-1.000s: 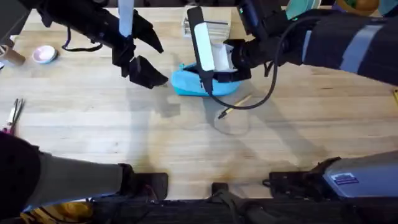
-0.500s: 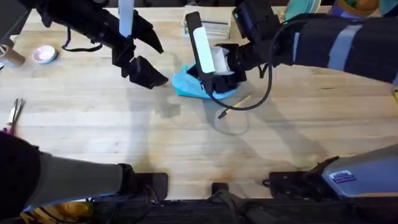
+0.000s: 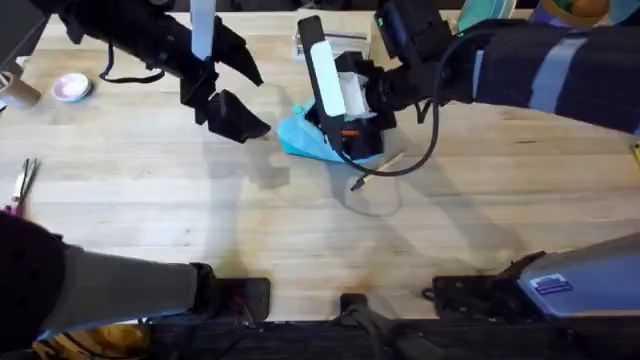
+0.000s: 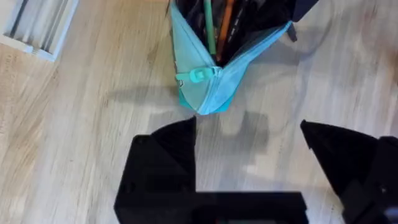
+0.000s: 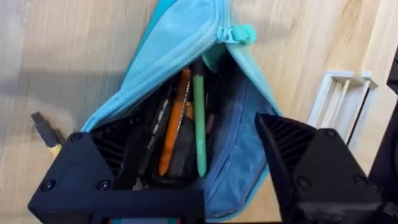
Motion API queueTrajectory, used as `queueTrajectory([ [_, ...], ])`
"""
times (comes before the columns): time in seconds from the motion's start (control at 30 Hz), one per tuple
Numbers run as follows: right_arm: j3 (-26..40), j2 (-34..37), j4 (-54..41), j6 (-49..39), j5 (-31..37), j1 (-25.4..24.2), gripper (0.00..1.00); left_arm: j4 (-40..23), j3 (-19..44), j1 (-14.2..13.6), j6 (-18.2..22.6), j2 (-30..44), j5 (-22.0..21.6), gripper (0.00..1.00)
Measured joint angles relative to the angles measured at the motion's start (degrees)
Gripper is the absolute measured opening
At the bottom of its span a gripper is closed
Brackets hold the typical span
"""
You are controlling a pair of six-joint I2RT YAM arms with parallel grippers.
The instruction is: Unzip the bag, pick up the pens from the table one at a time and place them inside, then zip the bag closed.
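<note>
One pen, the green pen (image 5: 199, 121), is lying inside the gaping bag (image 3: 300, 133) next to an orange pen (image 5: 174, 121) and some darker items, while the tan pen (image 3: 378, 168) is resting on the counter (image 3: 200, 220) just beside the bag, toward the arms' bases. The bag is sitting near the counter's middle, unzipped, with its zipper pull (image 4: 198, 76) parked at the end facing the left claw (image 4: 249, 168). The right claw (image 5: 230, 168) is hovering directly over the open mouth with its black fingers spread wide, pinching nothing. The left claw is hanging just beyond the bag's zipper end, also spread and empty. Judging from this, one pen is waiting to be packed before the zip can close. A risk is that the soft fabric is likely to shift or fold if the right claw brushes a wall while lifting out, and that could nudge the tan pen or spill what is inside. Zipping too early would leave the tan pen out.
</note>
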Motion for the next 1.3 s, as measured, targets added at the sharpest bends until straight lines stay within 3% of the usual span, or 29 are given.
queueTrajectory([
  [0.13,0.0,-2.1,-0.4,0.3,0.0,0.0,0.998,0.0,0.0,0.0,0.0,0.0,0.0,0.993],
  [0.27,0.0,-9.7,-0.6,11.2,0.4,0.0,0.998,0.0,0.0,0.0,0.0,0.0,0.0,0.993],
  [0.4,0.0,-15.4,-3.1,25.9,3.4,0.1,0.998,0.0,0.0,0.0,0.0,0.0,0.0,0.993],
  [0.77,0.0,-28.0,-27.6,65.4,17.1,0.1,0.997,0.0,0.0,0.0,0.0,0.0,0.0,0.993],
  [0.97,0.0,-29.5,-37.0,86.9,21.2,0.1,0.997,0.0,0.0,0.0,0.0,0.0,0.0,0.994],
  [1.0,0.0,-28.7,-37.3,95.4,21.8,0.1,0.997,0.0,0.0,0.0,0.0,0.0,0.0,0.994],
  [1.13,0.0,-27.2,-38.9,105.1,22.5,0.1,0.997,0.0,0.0,0.0,0.0,0.0,0.0,0.994],
  [1.17,-1.0,-26.7,-38.3,113.3,23.4,0.1,0.997,0.1,0.0,0.0,0.0,0.0,0.0,0.993],
  [1.3,-5.4,-26.7,-34.3,120.8,24.1,0.6,0.997,0.1,0.0,0.0,0.0,0.0,0.0,0.993],
])
